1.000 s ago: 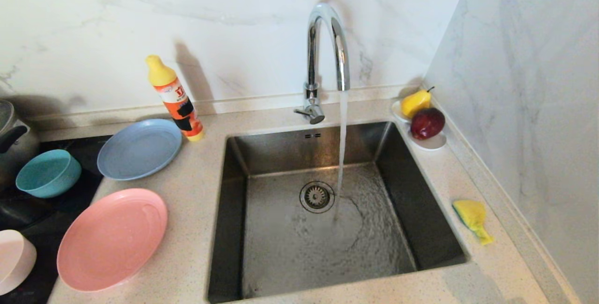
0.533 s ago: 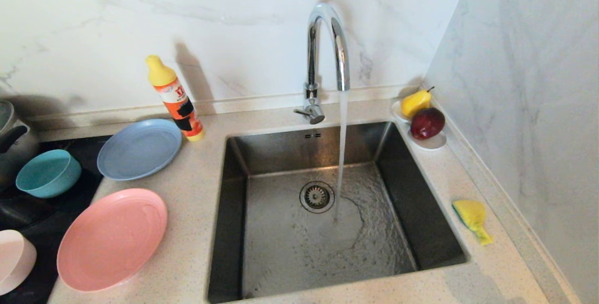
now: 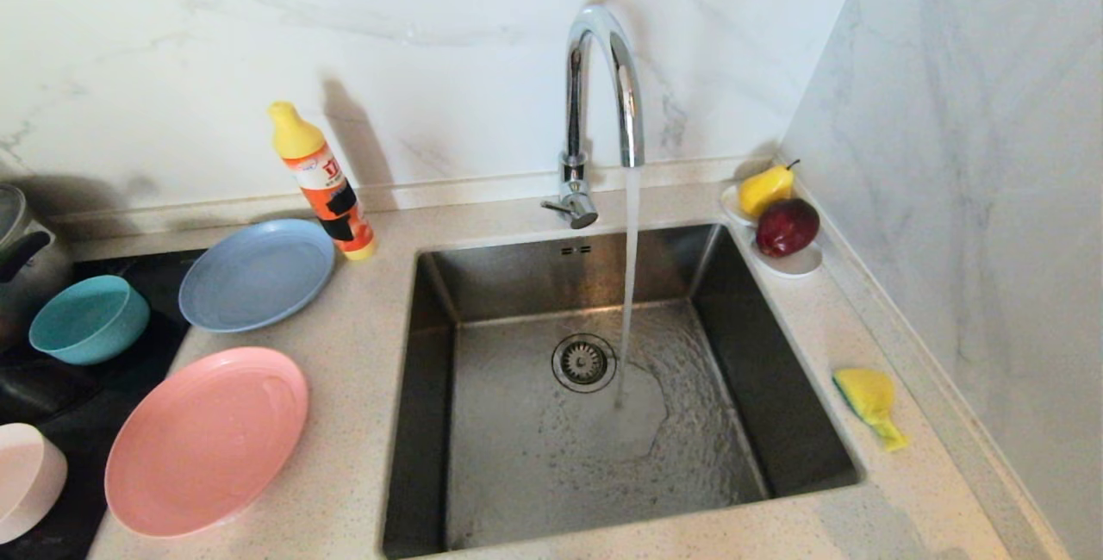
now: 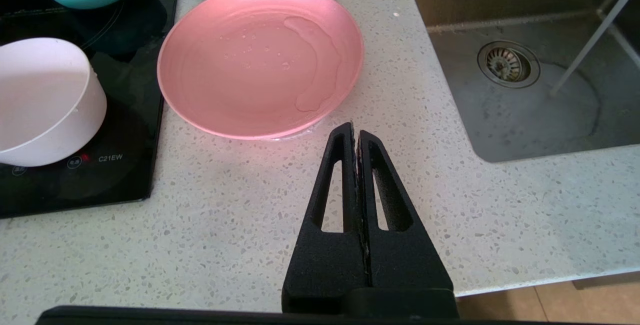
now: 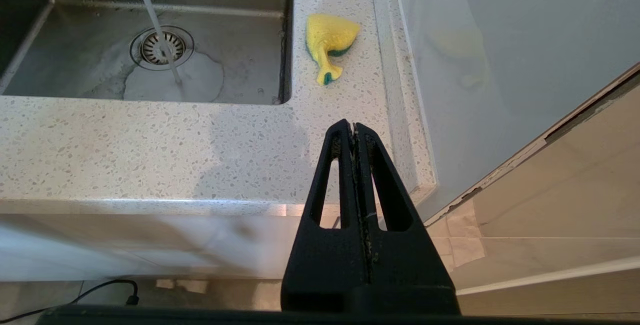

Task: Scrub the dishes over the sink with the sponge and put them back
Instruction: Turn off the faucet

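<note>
The dishes lie left of the sink (image 3: 775,388): a grey-blue plate (image 3: 257,274), a salmon-pink plate (image 3: 207,441) with a film of water on it, a teal bowl (image 3: 89,319) and a pale pink-white bowl (image 3: 26,481) on the black hob. The yellow sponge (image 3: 870,403) with its green layer lies crumpled on the counter right of the sink. My left gripper (image 4: 355,132) is shut and empty, above the counter near the pink plate (image 4: 260,60). Shut and empty too, my right gripper (image 5: 353,127) hovers over the counter's front edge, short of the sponge (image 5: 330,42). Neither gripper shows in the head view.
Water runs from the chrome tap (image 3: 603,103) into the basin beside the drain (image 3: 583,363). A yellow-capped detergent bottle (image 3: 323,181) stands behind the blue plate. A white saucer (image 3: 797,260) with a pear and an apple sits at the back right. Marble walls close the back and right.
Only the water spreading in the basin has shifted; the dishes and the sponge lie as before.
</note>
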Tool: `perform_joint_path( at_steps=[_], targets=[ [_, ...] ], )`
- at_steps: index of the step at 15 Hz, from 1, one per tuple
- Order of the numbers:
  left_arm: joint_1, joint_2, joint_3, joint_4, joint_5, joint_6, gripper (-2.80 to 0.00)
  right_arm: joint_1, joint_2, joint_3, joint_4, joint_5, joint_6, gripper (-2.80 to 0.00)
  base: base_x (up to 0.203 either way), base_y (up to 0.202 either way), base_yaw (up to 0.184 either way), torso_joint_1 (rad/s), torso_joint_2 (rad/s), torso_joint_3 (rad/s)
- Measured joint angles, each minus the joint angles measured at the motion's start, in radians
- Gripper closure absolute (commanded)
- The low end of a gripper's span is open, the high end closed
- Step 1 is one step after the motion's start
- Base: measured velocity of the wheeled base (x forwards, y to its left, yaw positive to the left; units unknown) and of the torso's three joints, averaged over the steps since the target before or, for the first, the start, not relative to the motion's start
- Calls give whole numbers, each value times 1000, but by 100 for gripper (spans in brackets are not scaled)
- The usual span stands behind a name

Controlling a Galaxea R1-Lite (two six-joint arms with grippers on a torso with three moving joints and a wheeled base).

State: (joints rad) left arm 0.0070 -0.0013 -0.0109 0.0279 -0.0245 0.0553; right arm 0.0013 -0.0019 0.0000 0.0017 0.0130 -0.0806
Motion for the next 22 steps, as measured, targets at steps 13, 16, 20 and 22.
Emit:
perform_joint_path(
  at_steps=[13,16,20,22],
  targets=[
    [0,0,2,-6,1,-7,0,0,0,0,-1,1,13,0,0,0,0,0,0,0],
    [0,0,6,-20,1,-8,0,0,0,0,-1,1,14,0,0,0,0,0,0,0],
    [0,0,7,-26,1,-8,0,0,0,0,-1,0,13,0,0,0,0,0,0,0],
    [0,0,8,-27,2,-8,0,0,0,0,-1,1,14,0,0,0,0,0,0,0]
  ],
)
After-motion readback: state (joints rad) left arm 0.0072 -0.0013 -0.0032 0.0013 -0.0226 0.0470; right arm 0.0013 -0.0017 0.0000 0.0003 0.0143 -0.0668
